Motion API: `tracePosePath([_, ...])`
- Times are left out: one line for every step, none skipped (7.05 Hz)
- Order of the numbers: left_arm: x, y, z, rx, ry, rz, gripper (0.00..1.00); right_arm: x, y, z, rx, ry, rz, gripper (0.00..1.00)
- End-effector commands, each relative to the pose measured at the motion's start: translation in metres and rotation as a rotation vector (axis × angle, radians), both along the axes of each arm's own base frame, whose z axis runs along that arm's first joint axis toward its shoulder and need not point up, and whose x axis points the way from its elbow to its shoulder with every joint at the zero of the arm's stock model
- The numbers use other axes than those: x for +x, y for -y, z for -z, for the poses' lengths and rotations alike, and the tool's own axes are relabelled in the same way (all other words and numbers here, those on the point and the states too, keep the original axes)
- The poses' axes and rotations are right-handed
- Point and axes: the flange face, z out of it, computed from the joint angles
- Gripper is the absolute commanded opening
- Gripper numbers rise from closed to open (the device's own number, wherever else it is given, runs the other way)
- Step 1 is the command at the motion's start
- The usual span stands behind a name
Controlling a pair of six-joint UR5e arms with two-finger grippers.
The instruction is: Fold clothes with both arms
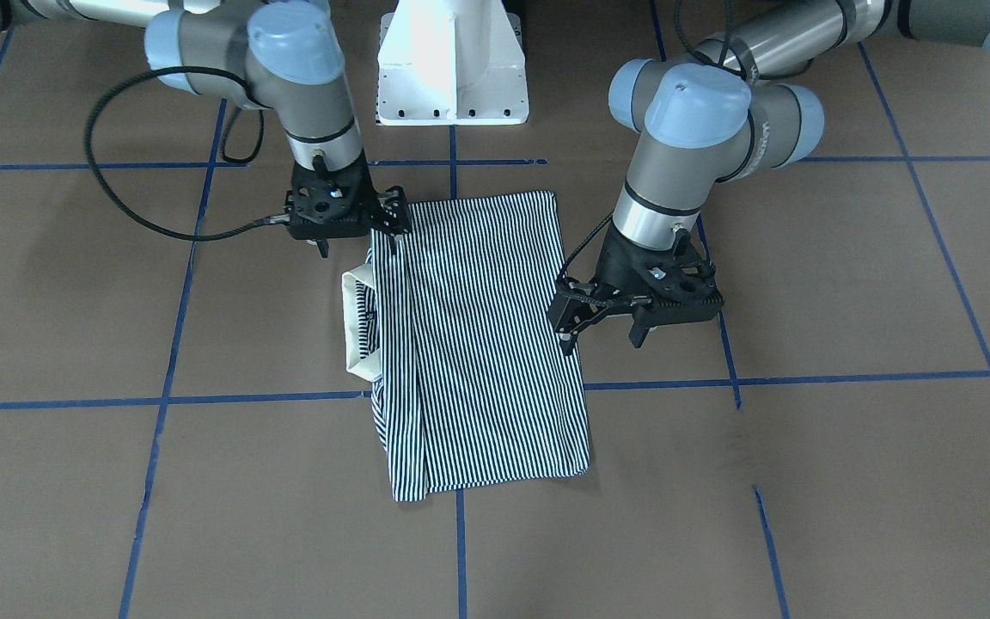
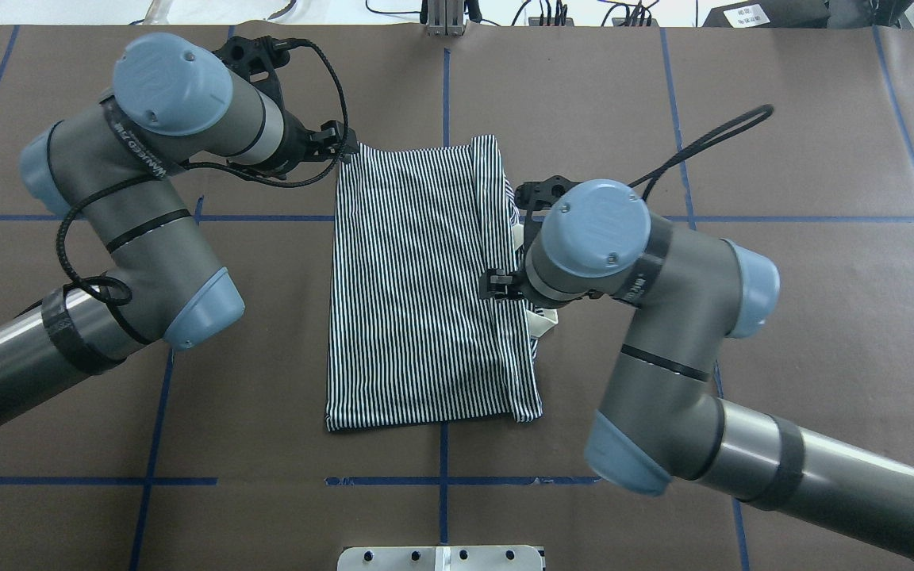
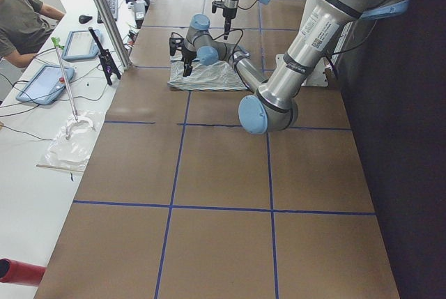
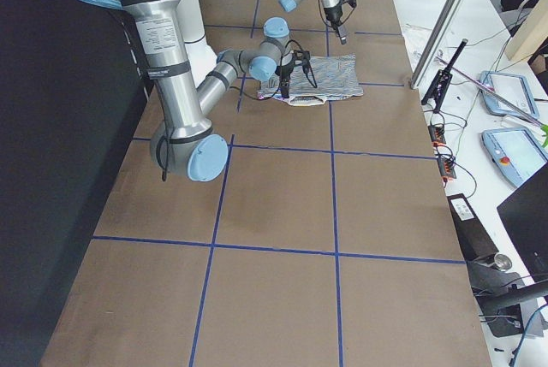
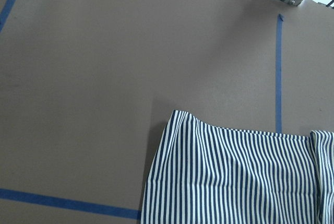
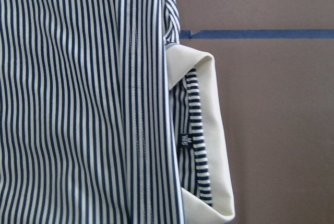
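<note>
Fabric of the polo shirt is laid flat on the brown table, folded into a long rectangle with its navy and white stripes running lengthwise, away from the robot. A cream collar is seen sticking out from the long edge on the robot's right, and in the right wrist view a small dark label is shown just inside it. The left gripper is held above the table off the shirt's opposite long edge. Its jaws are spread wide, with nothing between the two fingers. In the overhead view it is placed just beside the shirt's far corner on the robot's left, and that corner alone is caught by the left wrist camera, lying flat and untouched. The right gripper is pointed down at the near corner on the robot's right, just nearer the robot than the collar. Its jaws also appear parted, one finger being seen over the bare table beside the cloth and the other over the striped edge. No cloth is seen lifted or pinched there. Blue tape lines are marked across the table, and one of them is crossed by the shirt.
</note>
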Motion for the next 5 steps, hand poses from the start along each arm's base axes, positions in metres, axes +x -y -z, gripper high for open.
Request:
tracePosePath([-0.03, -0.023, -0.009, 0.021, -0.001, -0.038, 1.0, -0.066, 0.007, 0.016, -0.036, -0.106, 0.026, 1.0])
tracePosePath([-0.038, -0.029, -0.014, 0.031, 0.004, -0.044, 1.0, -0.067, 0.003, 0.002, -0.048, -0.155, 0.043, 1.0])
tracePosePath([-0.041, -0.029, -0.019, 0.026, 0.008, -0.041, 1.0, -0.065, 0.0, -0.002, -0.056, -0.228, 0.08, 1.0])
tracePosePath([-0.042, -0.029, -0.02, 0.025, 0.009, -0.041, 1.0, -0.063, -0.001, -0.009, -0.065, -0.246, 0.085, 1.0])
tracePosePath([-0.042, -0.03, -0.025, 0.02, 0.015, -0.041, 1.0, -0.068, -0.007, -0.018, -0.065, -0.27, 0.107, 1.0])
